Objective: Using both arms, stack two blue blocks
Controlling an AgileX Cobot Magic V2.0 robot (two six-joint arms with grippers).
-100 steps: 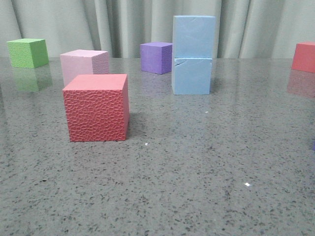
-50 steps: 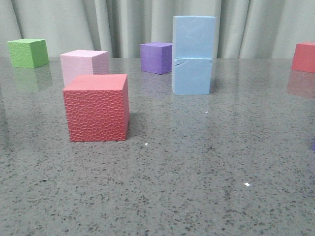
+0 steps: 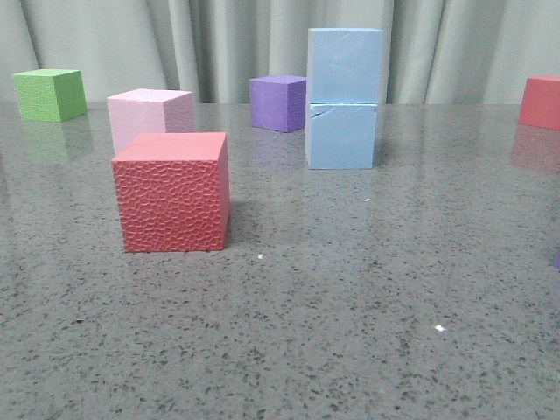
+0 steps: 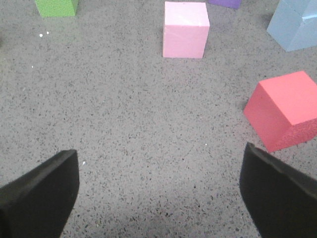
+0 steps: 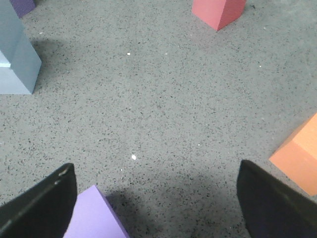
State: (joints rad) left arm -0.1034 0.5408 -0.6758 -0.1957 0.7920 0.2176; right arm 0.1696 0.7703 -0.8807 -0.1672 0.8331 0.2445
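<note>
Speckled grey stone table (image 3: 350,332) carries two pale sky-blue foam cubes stacked upright, upper (image 3: 345,65) squarely on lower (image 3: 341,136), long axis vertical, near the back centre. Left gripper (image 4: 158,191) and right gripper (image 5: 156,198) hang spread wide, holding nothing.

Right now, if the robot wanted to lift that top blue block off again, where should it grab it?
Probably from above, pinching the two upright side faces of the top blue block. They look flat and parallel, and it sits squarely on the lower blue block with nothing close beside it.
</note>
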